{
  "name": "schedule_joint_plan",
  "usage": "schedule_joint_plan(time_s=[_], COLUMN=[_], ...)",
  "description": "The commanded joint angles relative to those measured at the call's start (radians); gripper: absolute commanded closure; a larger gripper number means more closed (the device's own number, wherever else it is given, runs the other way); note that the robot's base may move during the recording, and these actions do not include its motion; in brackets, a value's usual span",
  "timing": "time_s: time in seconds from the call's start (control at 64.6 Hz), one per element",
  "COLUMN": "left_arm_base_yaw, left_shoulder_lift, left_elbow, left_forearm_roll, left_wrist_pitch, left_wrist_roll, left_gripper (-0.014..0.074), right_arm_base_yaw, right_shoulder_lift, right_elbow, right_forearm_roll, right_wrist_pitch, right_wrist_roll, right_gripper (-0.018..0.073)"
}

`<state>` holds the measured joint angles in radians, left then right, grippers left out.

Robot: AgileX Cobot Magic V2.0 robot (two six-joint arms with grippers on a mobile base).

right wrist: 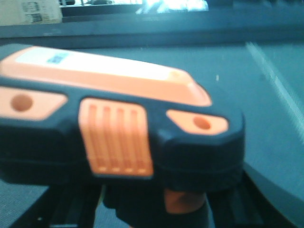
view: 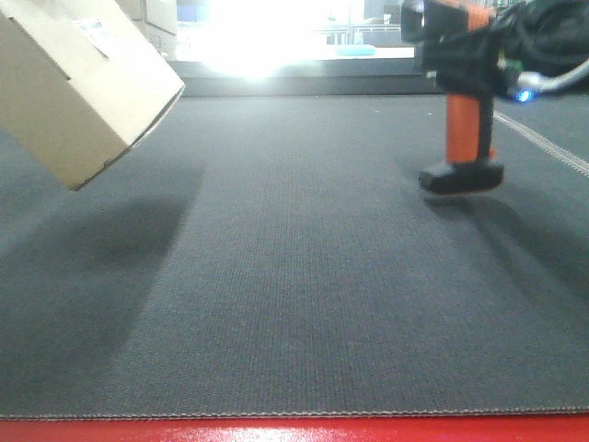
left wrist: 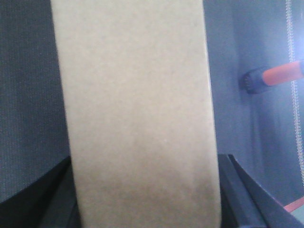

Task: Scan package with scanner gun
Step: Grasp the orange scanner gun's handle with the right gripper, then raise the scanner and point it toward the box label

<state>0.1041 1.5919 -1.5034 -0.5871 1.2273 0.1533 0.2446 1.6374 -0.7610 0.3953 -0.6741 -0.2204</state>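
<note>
With the left jaws clamped on the tilted package [view: 74,92], raised off the worktop [view: 294,304], and the right jaws gripping the scanner gun [view: 465,129] well apart from it, aiming seems in hand: next, line its head with the label [view: 92,32].

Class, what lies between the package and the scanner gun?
Nothing: the front-facing view shows only bare grey mat between the package and the scanner gun.
</note>
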Motion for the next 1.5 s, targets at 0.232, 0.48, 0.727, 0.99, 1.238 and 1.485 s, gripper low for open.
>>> schedule_joint_plan(time_s=[0.232, 0.48, 0.727, 0.99, 1.238, 1.485], left_arm_base_yaw=[0.001, 0.001, 0.001, 0.001, 0.001, 0.001], left_shoulder_lift=[-0.012, -0.012, -0.012, -0.018, -0.031, -0.052], left_elbow=[-0.002, -0.002, -0.002, -0.002, -0.002, -0.002], left_forearm_roll=[-0.006, 0.037, 0.040, 0.040, 0.047, 0.076], left_wrist_pitch=[-0.006, -0.006, -0.006, -0.006, -0.006, -0.006], left_wrist_roll=[0.003, 0.005, 0.013, 0.020, 0.020, 0.020], left_gripper=[0.0708, 0.0708, 0.0708, 0.0708, 0.0708, 0.0708], right_arm_base_yaw=[-0.005, -0.005, -0.005, -0.005, -0.005, -0.005], right_shoulder_lift=[-0.192, -0.210, -0.210, -0.210, -0.188, -0.165], right_elbow=[-0.072, -0.121, -0.159, -0.194, -0.194, -0.194], right_forearm_roll=[0.001, 0.001, 0.078, 0.134, 0.134, 0.134], right_wrist_pitch=[0.161, 0.203, 0.203, 0.240, 0.240, 0.256], right_wrist_roll=[-0.410, -0.614, -0.619, -0.619, -0.663, -0.663], right_gripper=[0.0713, 0.0713, 0.0713, 0.0713, 0.0713, 0.0713])
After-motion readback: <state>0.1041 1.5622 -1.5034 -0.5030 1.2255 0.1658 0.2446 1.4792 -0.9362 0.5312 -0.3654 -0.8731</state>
